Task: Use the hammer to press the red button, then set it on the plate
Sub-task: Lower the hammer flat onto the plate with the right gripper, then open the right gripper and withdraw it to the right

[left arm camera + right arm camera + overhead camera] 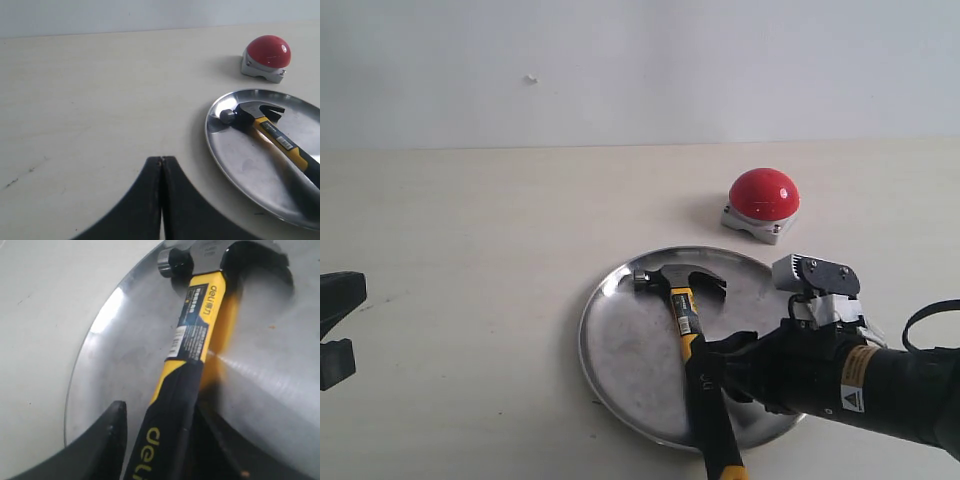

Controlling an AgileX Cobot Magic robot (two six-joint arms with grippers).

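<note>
hammer (682, 310) lies across the plate (620, 350), handle over its near rim. right gripper (160, 412) straddles the handle, jaws parted. left gripper (161, 200) pinched together by the desk's left edge.

The left claw (161, 162) is closed, its two black curved fingers (142, 200) pressed together tip to tip, sitting low at the left edge of the exterior view. The right arm (885, 385) reaches in from the right, roughly level and low. The right claw (160, 412) points leftward, its fingers (102, 440) parted.
</note>
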